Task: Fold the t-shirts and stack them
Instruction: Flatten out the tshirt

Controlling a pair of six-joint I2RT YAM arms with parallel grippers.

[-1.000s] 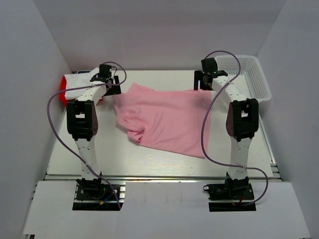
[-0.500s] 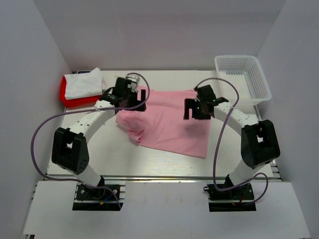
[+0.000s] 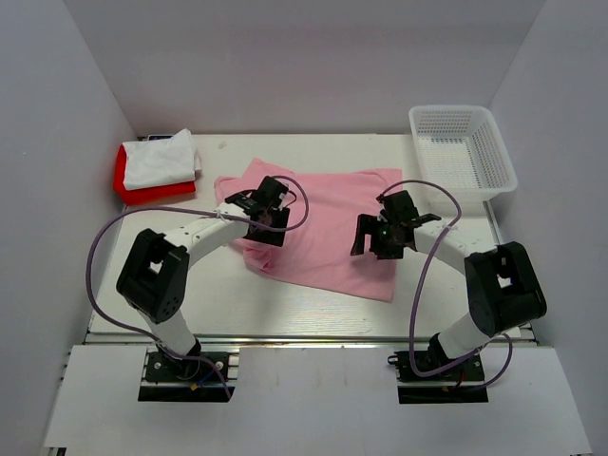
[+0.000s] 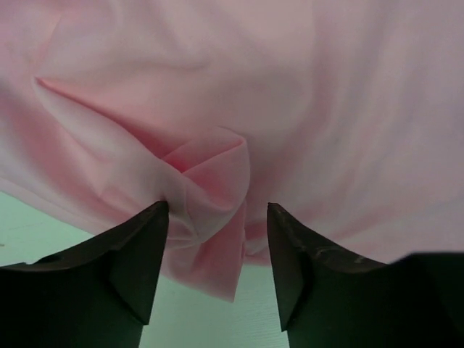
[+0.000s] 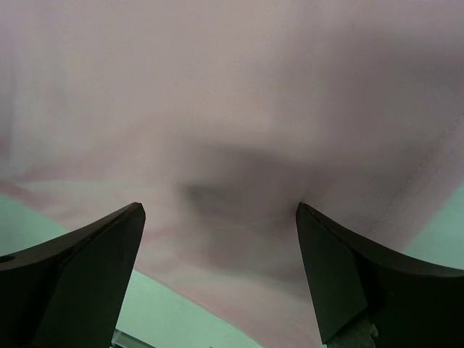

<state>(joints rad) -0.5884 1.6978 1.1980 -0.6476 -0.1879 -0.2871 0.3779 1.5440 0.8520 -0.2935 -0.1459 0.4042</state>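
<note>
Between the parted fingers of my left gripper [image 4: 217,214] sits a bunched fold of the light pink t-shirt [image 4: 290,87] (I see no firm pinch on it). My right gripper [image 5: 217,214] is spread wide over the same shirt's right part, holding nothing. The shirt lies spread across the middle of the table [image 3: 190,290], rumpled at its left side. At the far left the white t-shirt [image 3: 161,160] rests folded on the red t-shirt [image 3: 142,193]; the mesh basket [image 3: 463,142] stands far right.

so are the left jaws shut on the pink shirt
No, the left jaws stand apart, with a fold of the pink shirt between them.
</note>
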